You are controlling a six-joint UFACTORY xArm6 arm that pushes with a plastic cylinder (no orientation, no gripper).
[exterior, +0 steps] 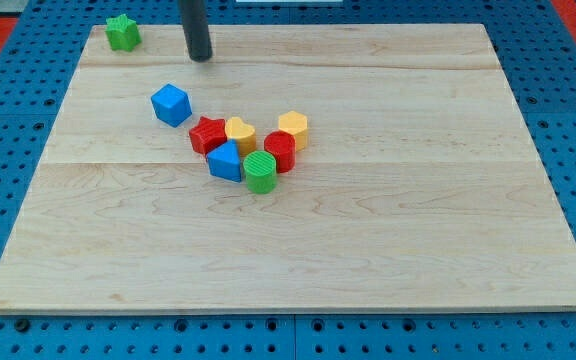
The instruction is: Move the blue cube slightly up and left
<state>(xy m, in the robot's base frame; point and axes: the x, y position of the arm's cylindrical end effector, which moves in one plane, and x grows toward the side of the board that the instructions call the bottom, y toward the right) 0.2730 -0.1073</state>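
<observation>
**Inspector:** Left of the tip [200, 57], at the board's far corner, sits a green star block [122, 32], well apart from everything else. Record it as uninvolved.

**Assistant:** And the tip itself?

**Inspector:** It stands near the view's top. No jaws exist on this rig, only the rod's end, so nothing is clenched, released or grasped. The blue cube [171, 104] lies below the tip and a little to its left, apart from it, no contact.

**Assistant:** Further right?

**Inspector:** A cluster, below and right of the tip: red star block [207, 134], blue wedge-like block [225, 161], yellow block [240, 132], green cylinder [260, 172], red block [280, 151], yellow block [293, 129]. The cube is near the red star but not touching it.

**Assistant:** Handling?

**Inspector:** Judged light, rigid, and free-sliding on the smooth wooden board [418, 220]. Contact belongs on its lower-right face, pushed centrally; an off-centre touch would likely spin it. The tip must first round the cube without disturbing the cluster.
</observation>
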